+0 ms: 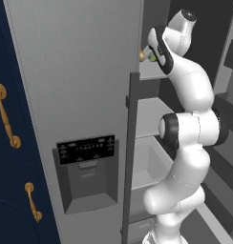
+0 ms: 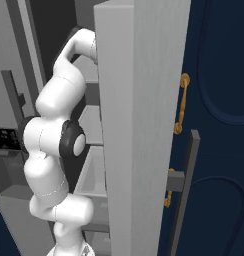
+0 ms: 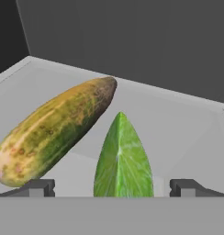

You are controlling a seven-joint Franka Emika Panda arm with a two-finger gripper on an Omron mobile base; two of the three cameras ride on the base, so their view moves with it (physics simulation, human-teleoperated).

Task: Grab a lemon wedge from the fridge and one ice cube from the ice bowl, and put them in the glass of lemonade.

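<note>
Grey fridge [image 1: 75, 71] walls stood all around, with one door swung open and the white arm reaching up to a high shelf [image 3: 178, 128] inside. On that pale shelf lay the lemon wedge [image 3: 123, 158], bright green and pointed at the top, sitting just in front of the hand. Close on its left, and reaching farther back, lay a long yellow-brown fruit [image 3: 56, 131] with dark spots; whether the two touched could not be told. The fingers [image 3: 117, 188] were spread as wide as they go, one tip on each side of the wedge, and they held nothing yet. The wedge looked small and very light, so it would be easy to lift. It was probably soft and a bit wet and slippery, so a hard squeeze could squash it or make it pop out. The best place to take hold seemed to be its two flat sides near the fat middle, not the thin pointed tip. The left finger tip [image 3: 38, 187] sat near the long fruit, so it would need care not to bump that fruit while closing.
</note>
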